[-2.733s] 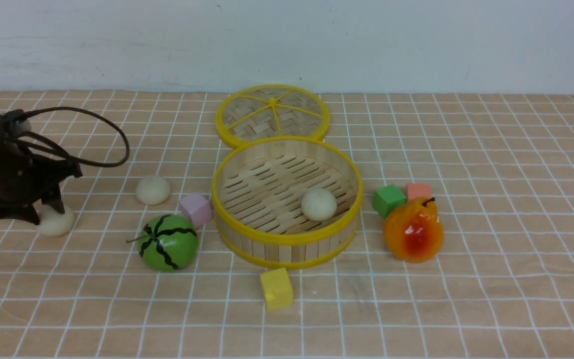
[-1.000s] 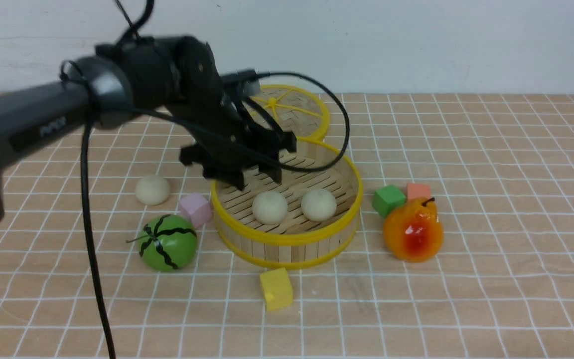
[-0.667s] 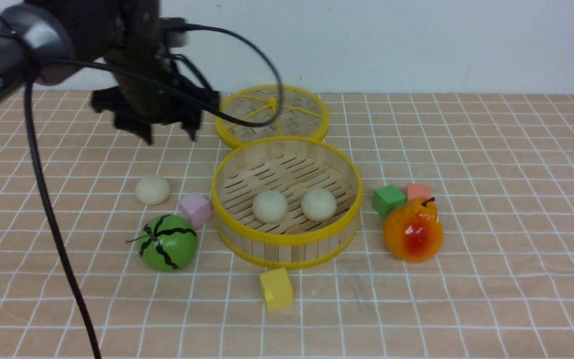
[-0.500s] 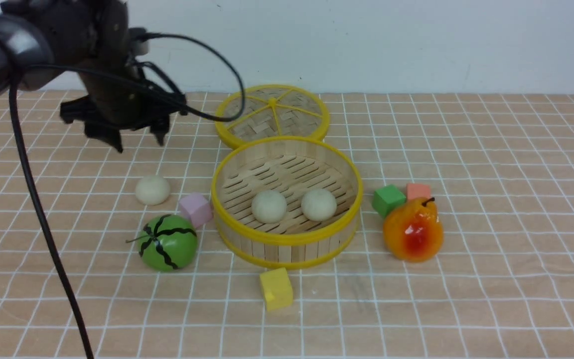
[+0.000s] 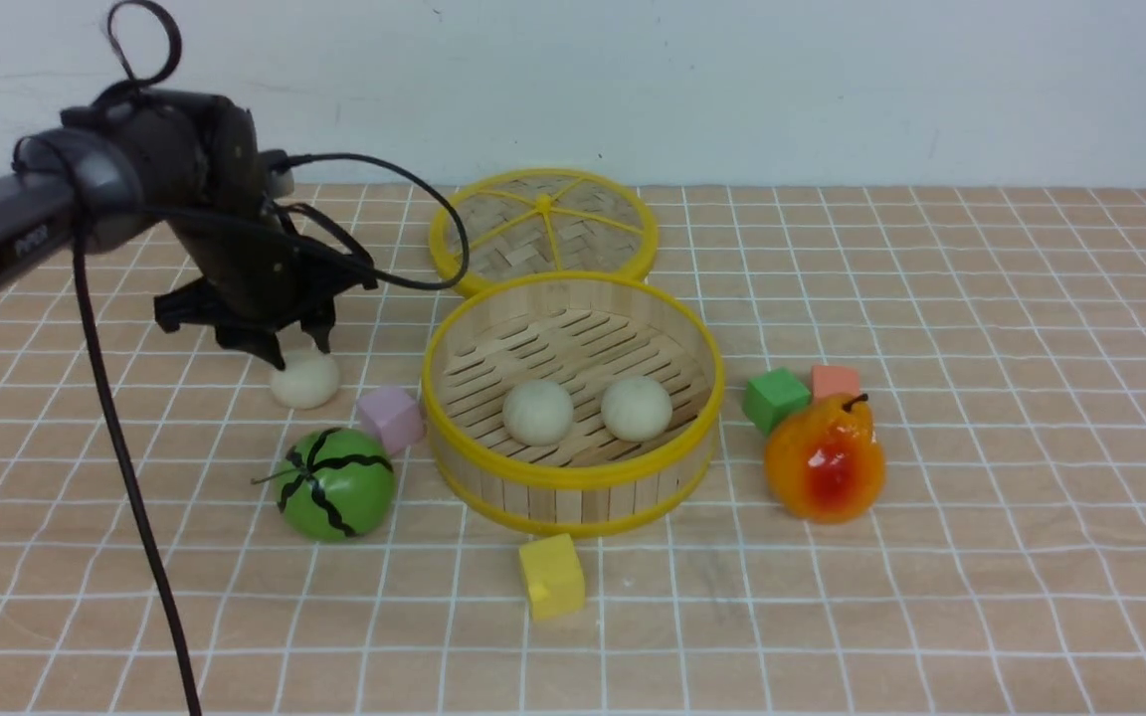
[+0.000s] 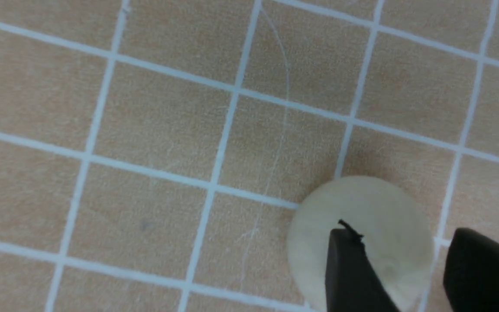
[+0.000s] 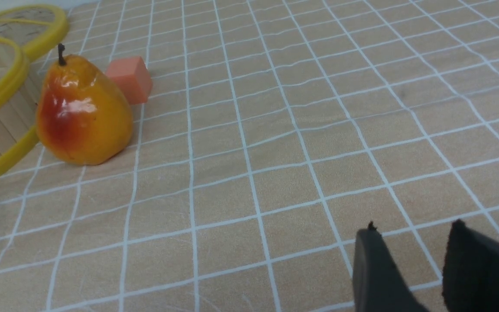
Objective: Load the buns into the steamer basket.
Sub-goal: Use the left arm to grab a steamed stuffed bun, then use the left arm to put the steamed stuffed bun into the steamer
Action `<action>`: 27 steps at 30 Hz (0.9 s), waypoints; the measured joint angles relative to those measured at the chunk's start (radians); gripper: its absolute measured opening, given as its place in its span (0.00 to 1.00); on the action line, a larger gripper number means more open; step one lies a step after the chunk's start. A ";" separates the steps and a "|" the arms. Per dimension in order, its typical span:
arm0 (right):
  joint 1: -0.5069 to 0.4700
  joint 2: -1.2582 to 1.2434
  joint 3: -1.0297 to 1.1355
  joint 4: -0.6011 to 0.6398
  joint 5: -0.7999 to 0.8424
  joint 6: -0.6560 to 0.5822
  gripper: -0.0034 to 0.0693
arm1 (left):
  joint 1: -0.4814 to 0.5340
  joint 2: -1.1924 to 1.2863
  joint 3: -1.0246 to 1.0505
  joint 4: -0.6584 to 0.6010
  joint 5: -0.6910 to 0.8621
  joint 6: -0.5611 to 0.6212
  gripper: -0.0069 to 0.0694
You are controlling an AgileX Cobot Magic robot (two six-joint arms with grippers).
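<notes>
left tool (image 5: 294,350) — jaws apart, straddling last bun (image 5: 305,379) for pickup | steamer basket (image 5: 573,477) holds other two buns (image 5: 538,412) | right tool (image 7: 414,229) — parted, empty, parked clear

The left arm (image 5: 6,234), a dark grey tube with small pale lettering (image 5: 31,242), carries the black left gripper (image 5: 294,355); thin black cable (image 5: 130,477) loops above its wedge-shaped fingers (image 6: 349,273). The right gripper (image 7: 414,225) has matching matte black fingers.
</notes>
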 joint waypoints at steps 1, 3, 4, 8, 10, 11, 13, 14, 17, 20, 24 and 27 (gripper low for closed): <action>0.000 0.000 0.000 0.000 0.000 0.000 0.38 | 0.000 0.009 0.000 0.001 -0.001 0.000 0.47; 0.000 0.000 0.000 0.000 0.000 0.000 0.38 | 0.000 0.021 0.000 0.001 -0.003 0.000 0.44; 0.000 0.000 0.000 0.000 0.000 0.000 0.38 | 0.000 0.024 0.000 0.001 -0.004 0.000 0.42; 0.000 0.000 0.000 0.000 0.000 0.000 0.38 | 0.000 0.026 -0.001 0.003 -0.009 0.001 0.36; 0.000 0.000 0.000 0.000 0.000 0.000 0.38 | 0.000 0.026 -0.001 0.003 -0.007 0.003 0.28; 0.000 0.000 0.000 0.000 0.000 0.000 0.38 | 0.000 0.026 -0.001 0.003 -0.006 0.006 0.26; 0.000 0.000 0.000 0.000 0.000 0.000 0.38 | 0.000 0.018 -0.002 0.003 0.005 0.026 0.19; 0.000 0.000 0.000 0.000 0.000 0.000 0.38 | 0.000 0.010 -0.011 0.001 0.029 0.047 0.13; 0.000 0.000 0.000 0.000 0.000 0.000 0.38 | 0.000 -0.018 -0.061 -0.040 0.103 0.085 0.08; 0.000 0.000 0.000 0.000 0.000 0.000 0.38 | -0.004 -0.044 -0.119 -0.090 0.136 0.121 0.08; 0.000 0.000 0.000 0.000 0.000 0.000 0.38 | -0.049 -0.096 -0.234 -0.240 0.161 0.213 0.08; 0.000 0.000 0.000 0.000 0.000 0.000 0.38 | -0.105 -0.101 -0.250 -0.329 0.137 0.276 0.08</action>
